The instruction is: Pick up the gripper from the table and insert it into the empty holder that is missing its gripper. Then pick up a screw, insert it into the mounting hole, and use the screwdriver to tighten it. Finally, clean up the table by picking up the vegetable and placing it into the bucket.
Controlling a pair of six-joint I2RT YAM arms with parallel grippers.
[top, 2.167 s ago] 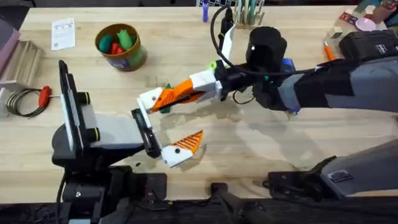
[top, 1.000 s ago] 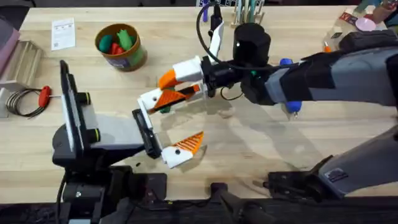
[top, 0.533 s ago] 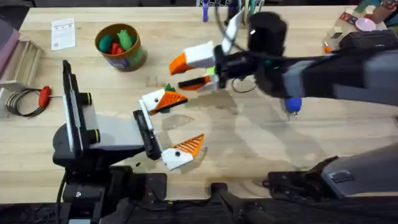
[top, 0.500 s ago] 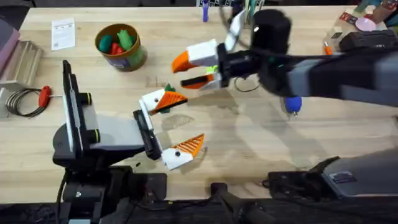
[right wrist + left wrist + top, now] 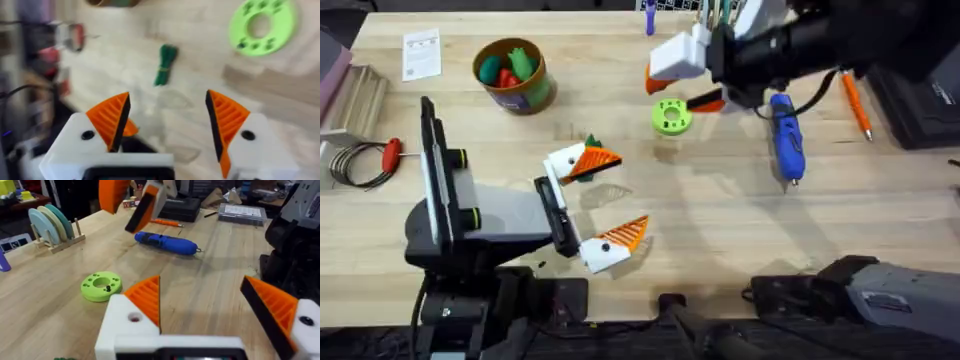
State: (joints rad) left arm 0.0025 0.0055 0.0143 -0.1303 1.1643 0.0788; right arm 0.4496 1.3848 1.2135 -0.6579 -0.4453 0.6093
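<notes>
Judging by the table, little of the task can be counted as finished, and only the first step looks done. The vegetable (image 5: 588, 150) is seen lying on the wooden table (image 5: 720, 230), just beside the upper finger of the left gripper (image 5: 597, 200); in the right wrist view it lies alone on bare wood (image 5: 165, 65). It has not been put into the bucket (image 5: 512, 75), which stands well apart at the far left and already holds lighter green and red toy foods. The left gripper's jaws are spread wide and empty, low over the table. The right gripper (image 5: 685, 82) is raised near the lime-green disc (image 5: 671, 116), its jaws also wide with nothing held between them. The holder (image 5: 52, 227) is on the left gripper, and its missing piece has been inserted. The blue screwdriver (image 5: 783, 135) lies unused on the table, near the disc.
</notes>
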